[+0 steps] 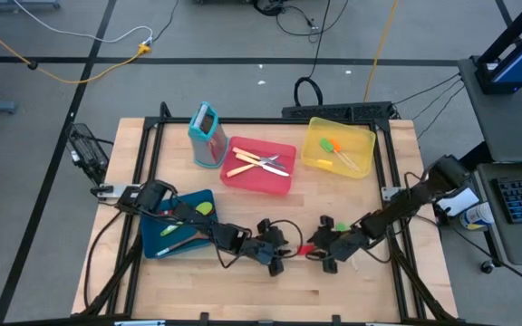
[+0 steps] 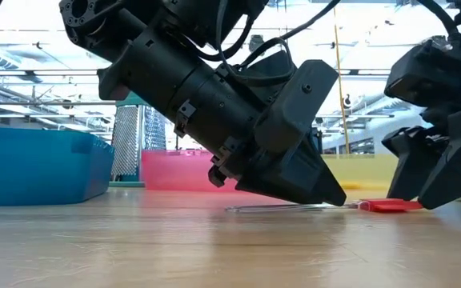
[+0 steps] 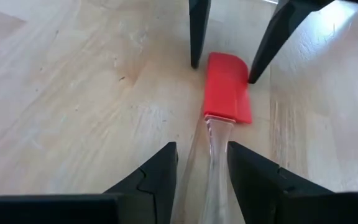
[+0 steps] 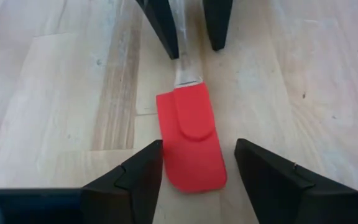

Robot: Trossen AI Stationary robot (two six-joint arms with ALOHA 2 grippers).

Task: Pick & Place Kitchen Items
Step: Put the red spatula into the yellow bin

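Wrist views alone show both arms' fingers spread around the red spatula (image 3: 227,87): left (image 3: 202,165) at handle, right (image 4: 199,163) at blade.

table (image 1: 243,281) (wood) | on it: blue tray (image 1: 152,243), red tray (image 1: 284,181), yellow tray (image 1: 361,136), grater (image 1: 208,136), spatula (image 4: 191,140)

Between our two black claws, left claw (image 3: 202,174) and right claw (image 4: 197,171), we see a flat spatula with a bright red blade and a clear, glassy handle (image 3: 227,87), lying on the pale wooden table (image 1: 243,290) with its light tan grain and darker streaks. Beyond the left claw we see a blue plastic tray (image 1: 202,201) holding green and red pieces. Farther off stand a teal upright box grater (image 1: 207,134), a pinkish-red plastic tray (image 1: 284,181) with cream-handled knives, and a translucent yellow plastic tray (image 1: 361,140) with green and orange pieces.
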